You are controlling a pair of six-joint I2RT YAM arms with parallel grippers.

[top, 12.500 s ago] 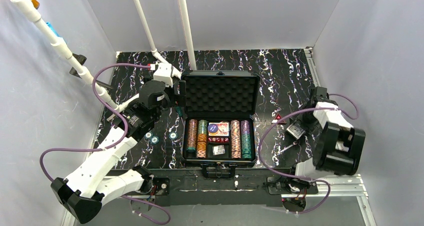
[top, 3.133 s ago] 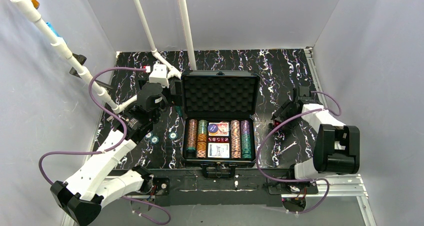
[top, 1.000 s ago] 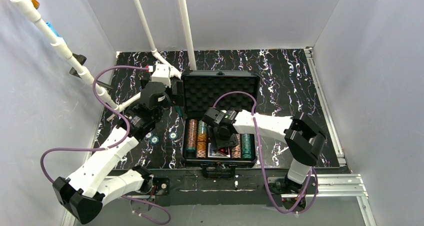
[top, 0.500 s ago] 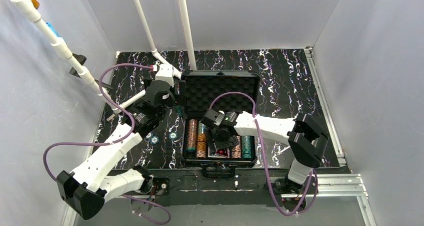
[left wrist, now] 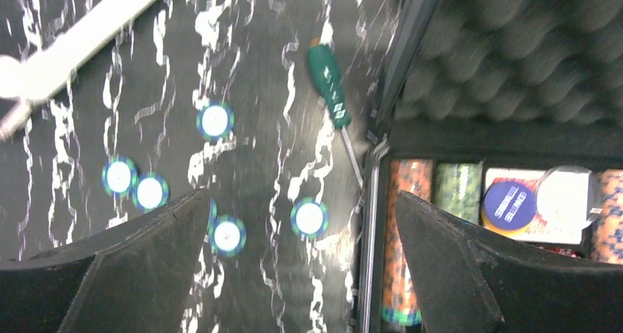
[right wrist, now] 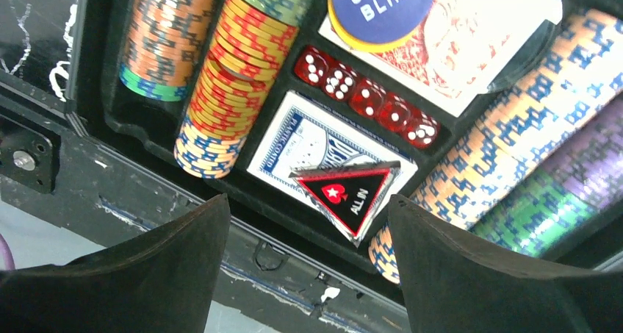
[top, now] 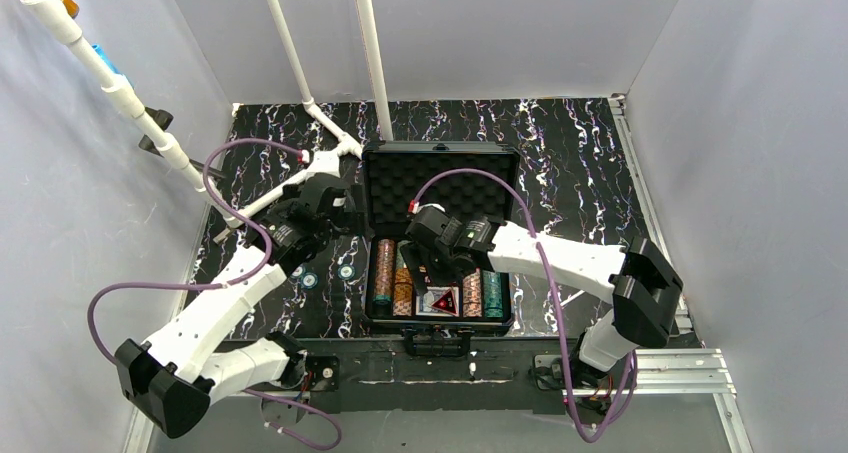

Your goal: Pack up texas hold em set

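Red triangle piece (right wrist: pixel 351 192) has moved from the table on the right into the case (top: pixel 440 325), carried there by the right arm.
It lies flat on the near card deck (right wrist: pixel 316 145), just beside the row of red dice (right wrist: pixel 365 98). The right gripper (right wrist: pixel 307 208) hangs over it with jaws spread wide and nothing between them. Chip rows (right wrist: pixel 228 76) fill the side slots and the foam lid (top: pixel 440 188) stands open. Still to pack, by my reading: six loose chips (left wrist: pixel 309 218) lie on the table left of the case. The left gripper (left wrist: pixel 300 197) hovers above them, jaws fully apart and empty. A green-handled tool (left wrist: pixel 328 84) lies against the case's left wall. Closing the lid would come last.
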